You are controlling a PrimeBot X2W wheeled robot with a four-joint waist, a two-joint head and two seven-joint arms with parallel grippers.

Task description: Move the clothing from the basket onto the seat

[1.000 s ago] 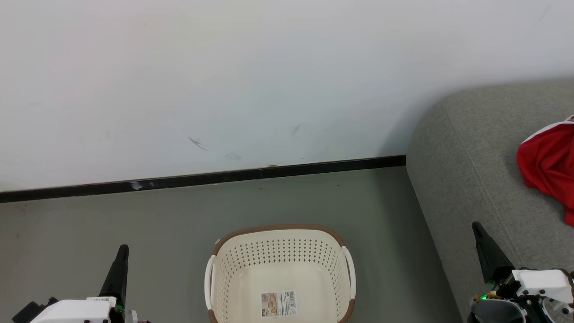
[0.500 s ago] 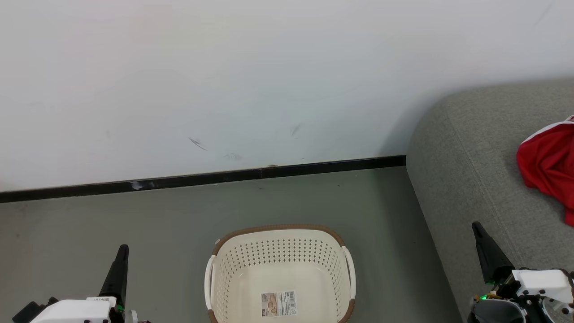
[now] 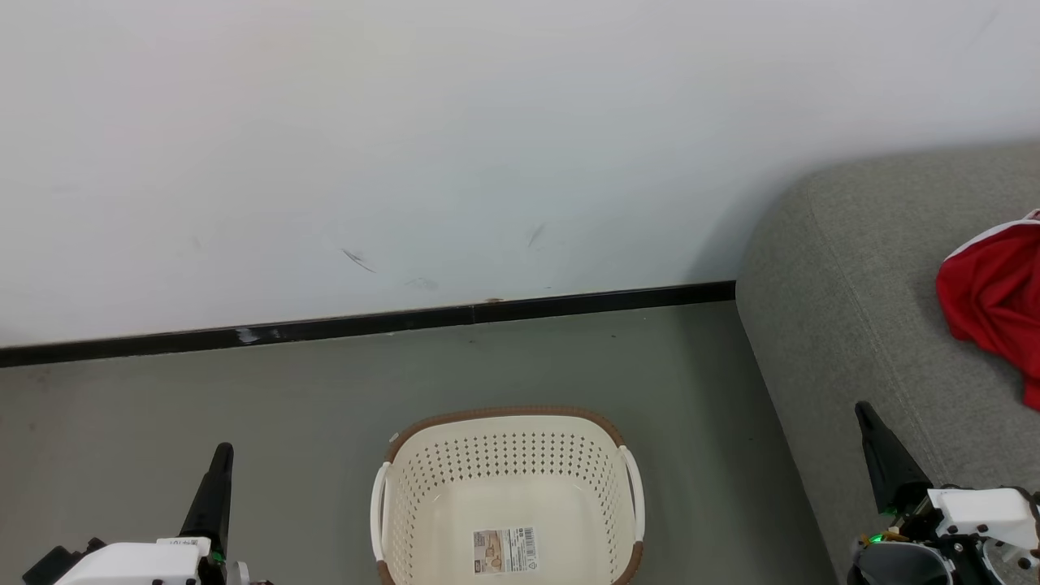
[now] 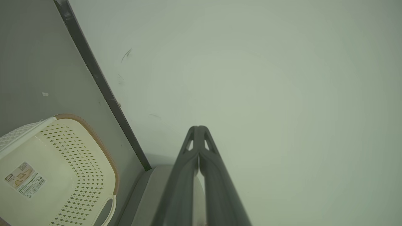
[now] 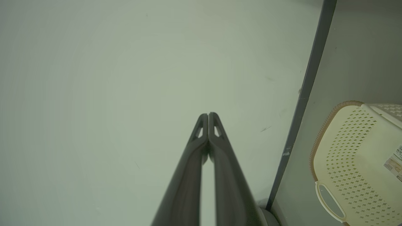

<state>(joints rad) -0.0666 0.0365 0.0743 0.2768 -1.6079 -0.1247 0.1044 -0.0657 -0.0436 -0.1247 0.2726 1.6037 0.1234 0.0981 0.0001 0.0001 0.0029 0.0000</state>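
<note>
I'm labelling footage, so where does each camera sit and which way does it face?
Head view: on the head, facing forward and down at basket, seat, clothing; left end effector, right end effector at bottom corners.
Left wrist view: on that wrist, facing the wall along its shut fingers.
Right wrist view: same from the right wrist.
All share the basket.

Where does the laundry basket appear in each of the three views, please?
Head view: basket bottom centre, cut by the lower edge.
Left wrist view: basket in the lower left corner.
Right wrist view: basket at the lower right edge.
Shared landmark: the black skirting board behind it.
</note>
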